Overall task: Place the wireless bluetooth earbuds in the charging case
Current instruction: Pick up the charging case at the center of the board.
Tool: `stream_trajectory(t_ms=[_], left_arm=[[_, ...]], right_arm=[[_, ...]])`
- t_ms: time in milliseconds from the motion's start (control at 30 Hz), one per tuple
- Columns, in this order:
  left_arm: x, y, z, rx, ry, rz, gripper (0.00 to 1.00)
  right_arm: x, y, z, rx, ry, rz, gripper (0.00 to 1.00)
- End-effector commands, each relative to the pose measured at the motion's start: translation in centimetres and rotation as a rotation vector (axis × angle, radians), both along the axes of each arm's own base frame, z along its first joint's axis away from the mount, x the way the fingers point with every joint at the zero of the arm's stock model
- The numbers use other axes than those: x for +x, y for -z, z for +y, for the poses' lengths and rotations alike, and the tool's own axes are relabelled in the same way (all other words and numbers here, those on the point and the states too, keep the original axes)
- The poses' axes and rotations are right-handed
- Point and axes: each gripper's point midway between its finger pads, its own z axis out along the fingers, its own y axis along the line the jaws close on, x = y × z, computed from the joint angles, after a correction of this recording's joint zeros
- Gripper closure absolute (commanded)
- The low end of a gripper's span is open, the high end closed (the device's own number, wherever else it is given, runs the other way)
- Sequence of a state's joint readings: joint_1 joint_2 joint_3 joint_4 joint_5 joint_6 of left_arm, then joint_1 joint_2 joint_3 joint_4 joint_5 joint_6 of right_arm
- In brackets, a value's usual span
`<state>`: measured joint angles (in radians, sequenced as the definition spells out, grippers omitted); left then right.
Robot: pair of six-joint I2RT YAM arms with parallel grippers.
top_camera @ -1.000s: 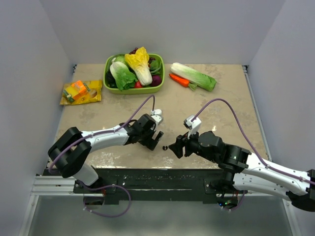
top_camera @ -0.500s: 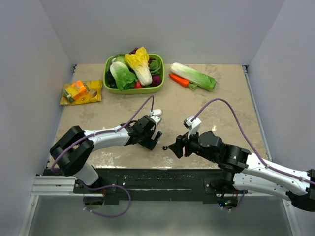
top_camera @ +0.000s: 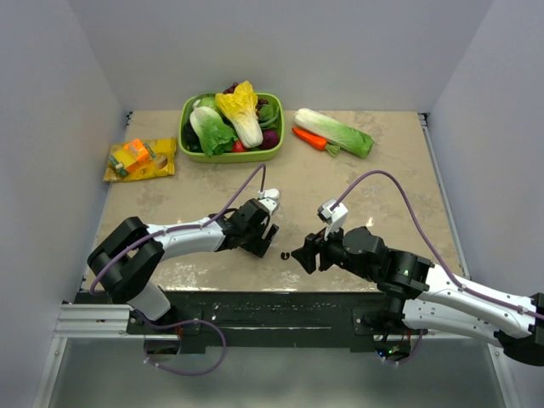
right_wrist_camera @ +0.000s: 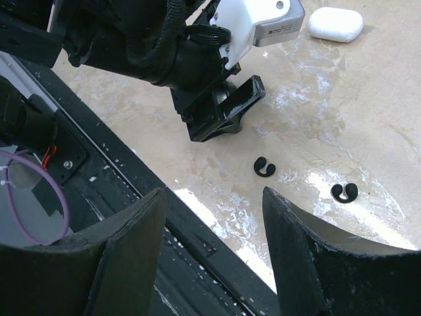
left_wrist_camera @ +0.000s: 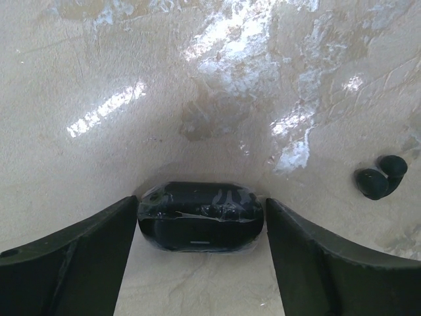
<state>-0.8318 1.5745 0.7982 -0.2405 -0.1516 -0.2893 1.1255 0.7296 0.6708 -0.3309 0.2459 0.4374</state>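
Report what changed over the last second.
The left fingers shifted slightly toward their own base and narrowed around a black oval object; a firm grip is not clear yet. The right fingers, open, the earbuds and the vegetables stayed put.

— Where does the charging case [left_wrist_camera: 200, 216] lie?
— At the near middle of the tabletop [top_camera: 382, 170]. It's a glossy black rounded oblong lying flat, and it looks closed. It sits squarely between the left fingers [left_wrist_camera: 66, 263], which stand hard up to its two ends. I can't tell whether they touch it.
— And the earbuds [right_wrist_camera: 264, 167]?
— Both lie loose on the tabletop, outside the case. They are tiny, black and curled like a C. One is just right of the case, the other [right_wrist_camera: 344, 192] near it. They don't touch.
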Motion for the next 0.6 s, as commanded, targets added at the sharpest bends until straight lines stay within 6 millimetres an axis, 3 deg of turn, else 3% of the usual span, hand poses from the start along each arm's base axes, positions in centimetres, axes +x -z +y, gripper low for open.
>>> stream_trajectory(t_ms=[0, 167, 567], left_arm=[[-0.8, 0.9, 0.3, 0.001, -0.01, 0.035, 0.14], [-1.2, 1.0, 0.7, 0.023, -0.029, 0.043, 0.1], [-1.6, 0.8, 1.4, 0.045, -0.07, 0.036, 0.1]], right_arm=[[0.2, -0.8, -0.3, 0.028, 0.023, -0.016, 0.36], [0.3, -0.6, -0.3, 0.023, 0.028, -0.013, 0.36], [0.3, -0.5, -0.4, 0.024, 0.032, -0.014, 0.36]])
